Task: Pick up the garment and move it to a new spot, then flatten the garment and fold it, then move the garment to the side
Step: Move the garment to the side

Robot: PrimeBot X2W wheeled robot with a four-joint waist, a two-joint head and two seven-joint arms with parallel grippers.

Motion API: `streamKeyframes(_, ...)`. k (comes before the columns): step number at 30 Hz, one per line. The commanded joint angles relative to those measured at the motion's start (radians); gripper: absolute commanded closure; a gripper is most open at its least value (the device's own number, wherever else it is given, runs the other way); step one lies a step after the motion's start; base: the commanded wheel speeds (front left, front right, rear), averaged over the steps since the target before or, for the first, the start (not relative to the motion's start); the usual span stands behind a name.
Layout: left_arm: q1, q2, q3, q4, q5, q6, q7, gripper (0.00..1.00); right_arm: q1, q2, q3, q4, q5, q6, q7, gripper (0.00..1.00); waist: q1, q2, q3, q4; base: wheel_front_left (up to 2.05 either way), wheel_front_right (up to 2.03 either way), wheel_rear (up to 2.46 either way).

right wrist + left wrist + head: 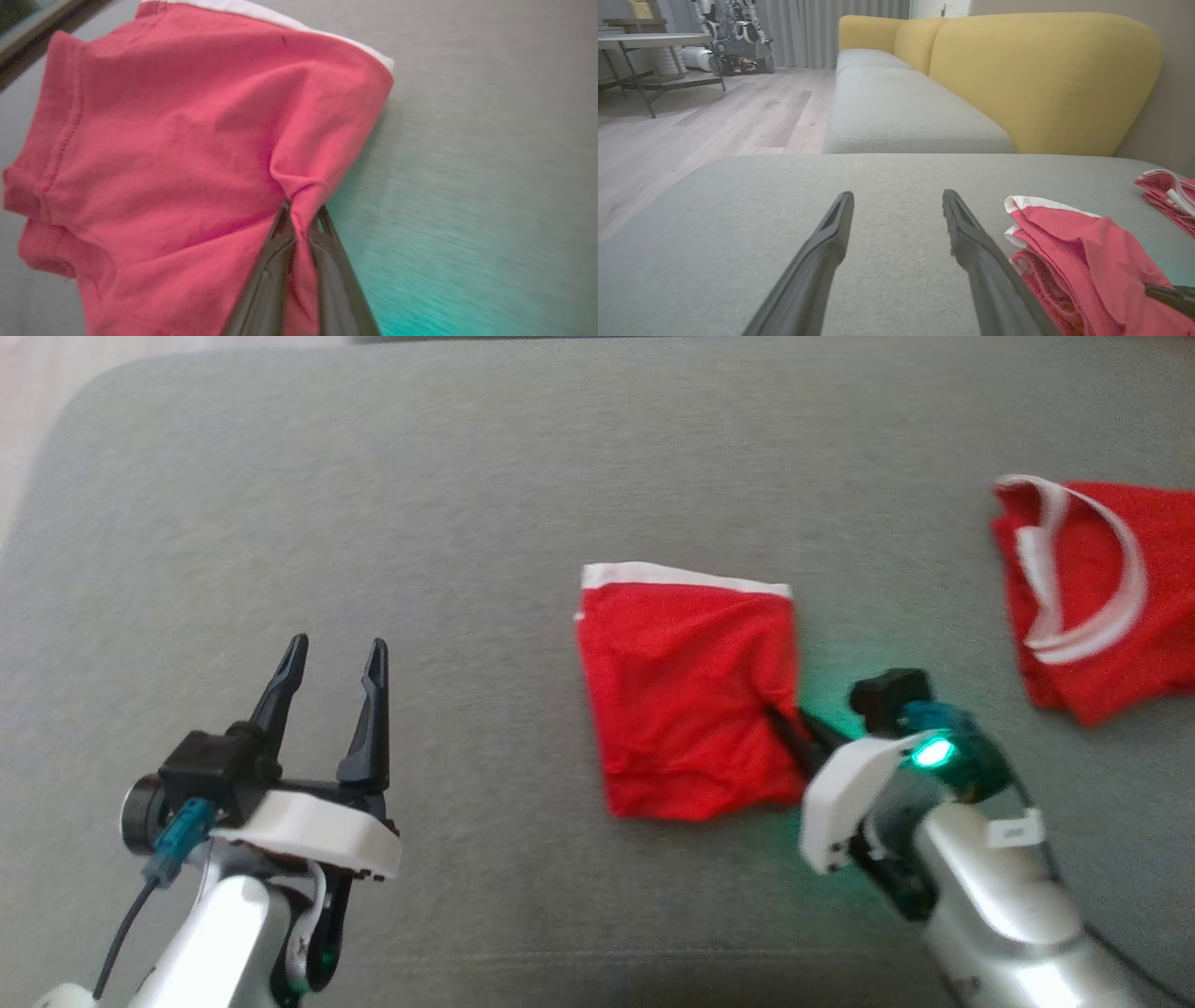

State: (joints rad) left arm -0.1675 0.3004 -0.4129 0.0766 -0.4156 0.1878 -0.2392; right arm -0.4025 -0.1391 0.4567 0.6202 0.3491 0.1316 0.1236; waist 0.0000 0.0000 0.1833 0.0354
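Note:
A folded red garment (686, 691) with a white band along its far edge lies on the grey cushion (467, 523). My right gripper (780, 719) is shut on the garment's right edge; in the right wrist view the two dark fingers (280, 247) pinch a ridge of the red garment (187, 140). My left gripper (329, 658) hovers open over bare cushion to the left of the garment, nothing between its fingers (822, 252). From the left wrist the garment (1073, 242) lies at the right.
A second red garment with white trim (1092, 597) lies folded at the cushion's far right (1167, 196). A yellow sofa back (1041, 79) rises behind the grey seats. Wooden floor (691, 130) and a table (644, 42) are beyond the cushion's left edge.

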Motion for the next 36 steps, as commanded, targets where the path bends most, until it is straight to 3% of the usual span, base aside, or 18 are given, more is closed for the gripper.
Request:
streamKeyframes(1, -0.033, 0.028, 0.041, -0.035, -0.001, -0.001, -0.004, 0.00, -0.006, -0.026, 0.012, -0.047, -0.010, -0.001, 0.007, 1.00, 0.0000, 0.0000, -0.013, -0.070, 0.00, 0.00, 0.00)
streamKeyframes(6, -0.039, 0.035, 0.033, -0.057, 0.005, 0.003, 0.010, 0.00, 0.002, -0.130, -0.021, -0.124, -0.019, -0.001, 0.053, 1.00, 0.0000, 0.0000, 0.001, -0.154, 0.00, 0.00, 0.00)
streamKeyframes(12, -0.071, 0.047, 0.027, -0.081, 0.015, 0.000, 0.026, 0.00, -0.072, -0.205, -0.096, -0.187, -0.030, -0.001, 0.078, 1.00, 0.0000, 0.0000, 0.052, -0.214, 0.00, 0.00, 0.00)
streamKeyframes(27, -0.179, 0.040, -0.019, -0.080, 0.036, -0.039, 0.040, 0.00, -0.340, -0.436, -0.239, -0.016, -0.042, -0.001, 0.039, 1.00, 0.0000, 0.0000, 0.181, -0.198, 0.00, 0.00, 0.00)
streamKeyframes(31, -0.199, 0.043, -0.020, -0.081, 0.039, -0.042, 0.039, 0.00, -0.378, -0.460, -0.244, 0.034, -0.027, -0.001, 0.011, 1.00, 0.0000, 0.0000, 0.216, -0.193, 0.00, 0.00, 0.00)
streamKeyframes(36, -0.229, 0.047, -0.021, -0.085, 0.043, -0.047, 0.040, 0.00, -0.412, -0.440, -0.246, 0.106, -0.007, -0.001, -0.022, 1.00, 0.0000, 0.0000, 0.262, -0.186, 0.00, 0.00, 0.00)
